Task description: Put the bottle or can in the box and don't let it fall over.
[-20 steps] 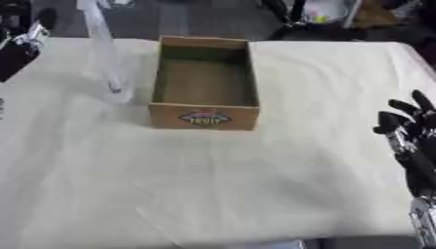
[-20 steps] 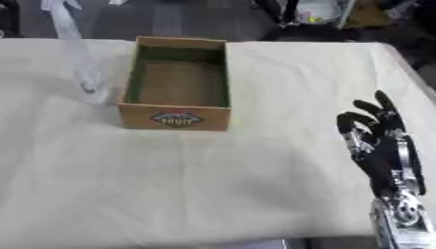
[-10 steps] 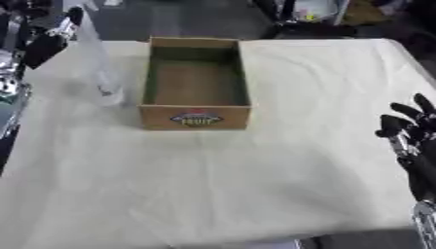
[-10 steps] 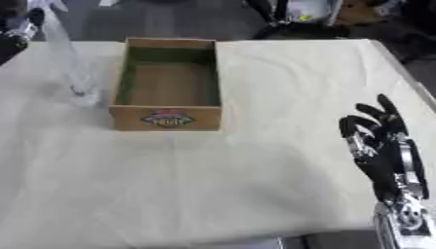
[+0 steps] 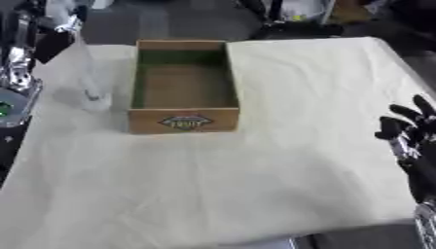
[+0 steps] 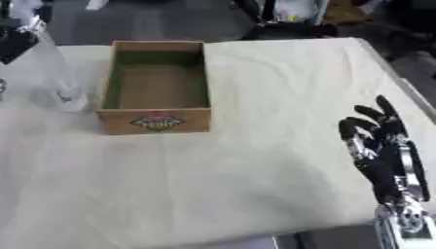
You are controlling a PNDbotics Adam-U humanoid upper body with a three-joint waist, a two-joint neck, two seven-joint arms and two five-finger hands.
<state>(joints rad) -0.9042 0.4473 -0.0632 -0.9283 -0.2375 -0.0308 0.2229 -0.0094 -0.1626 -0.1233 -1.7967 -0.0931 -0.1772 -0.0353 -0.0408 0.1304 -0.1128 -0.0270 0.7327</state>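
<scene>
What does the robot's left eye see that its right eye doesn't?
The left eye view shows more of the silver left arm at the picture's edge. Only the right eye view shows the right hand whole, fingers up and open, down to the wrist. Both show the clear bottle standing upright on the table, left of the empty cardboard box, with the left hand up by the bottle's top.

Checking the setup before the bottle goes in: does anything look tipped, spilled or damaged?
Nothing stands out. The clear bottle stands upright beside the box, which sits empty and intact on the cloth.
</scene>
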